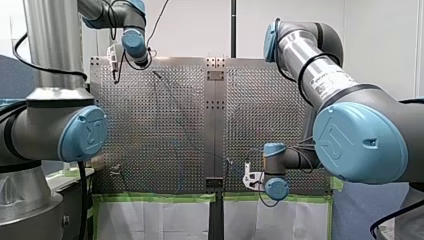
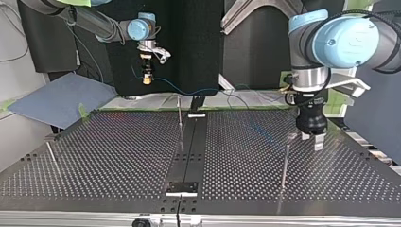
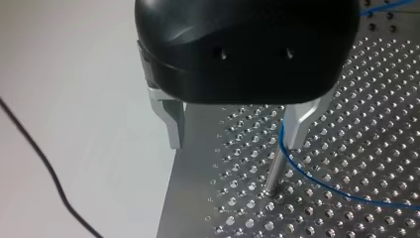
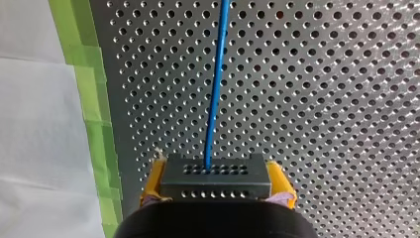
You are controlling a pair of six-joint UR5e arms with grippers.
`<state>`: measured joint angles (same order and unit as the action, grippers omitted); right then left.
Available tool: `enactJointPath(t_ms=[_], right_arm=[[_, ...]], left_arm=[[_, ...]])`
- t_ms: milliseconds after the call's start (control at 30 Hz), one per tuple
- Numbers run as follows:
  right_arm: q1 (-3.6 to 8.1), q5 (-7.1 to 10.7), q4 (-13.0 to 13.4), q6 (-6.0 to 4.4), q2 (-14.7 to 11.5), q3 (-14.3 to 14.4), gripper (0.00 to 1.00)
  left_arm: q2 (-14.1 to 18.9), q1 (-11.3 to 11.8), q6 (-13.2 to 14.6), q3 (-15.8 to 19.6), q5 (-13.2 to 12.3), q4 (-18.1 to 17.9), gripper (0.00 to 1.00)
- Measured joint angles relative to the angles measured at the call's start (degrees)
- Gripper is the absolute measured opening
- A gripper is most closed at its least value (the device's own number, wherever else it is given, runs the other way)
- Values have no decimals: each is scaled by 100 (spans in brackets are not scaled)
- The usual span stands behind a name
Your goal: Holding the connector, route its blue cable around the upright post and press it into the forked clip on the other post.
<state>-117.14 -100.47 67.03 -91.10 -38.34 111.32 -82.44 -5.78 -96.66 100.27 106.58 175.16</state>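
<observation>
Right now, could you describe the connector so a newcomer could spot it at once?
Find the edge of the perforated table lined with green tape. Near it is my right gripper, and the connector is the dark block clamped between its yellow pads. Nothing else has the blue cable running out of it.

Table (image 4: 346,99): bare perforated metal sheet, satin sheen. Blue cable (image 4: 215,74): smooth jacket, plastic by its look, faint gloss. Connector (image 4: 215,173): matt black, its face dotted with small holes (plastic or coated metal cannot be told). My right gripper (image 4: 216,191): yellow pads (image 4: 278,178), matt. My left gripper (image 3: 235,141): glossy black housing, fingers (image 3: 173,124) of bare brushed metal. Post (image 3: 274,171): smooth bright metal rod. Tape (image 4: 94,99) along the table's edge: green, matt.
</observation>
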Motion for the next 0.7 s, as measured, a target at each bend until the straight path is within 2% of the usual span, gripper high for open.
enactJointPath(t_ms=[267,467,700], right_arm=[[-33,0,-12,-16,3,0,0],[-61,0,-22,-28,4,0,0],[-82,6,-81,-9,4,1,0]], left_arm=[[-60,-231,263,-6,80,-404,100],[-122,-498,394,-103,318,-699,100],[-421,-834,590,-298,652,-896,100]])
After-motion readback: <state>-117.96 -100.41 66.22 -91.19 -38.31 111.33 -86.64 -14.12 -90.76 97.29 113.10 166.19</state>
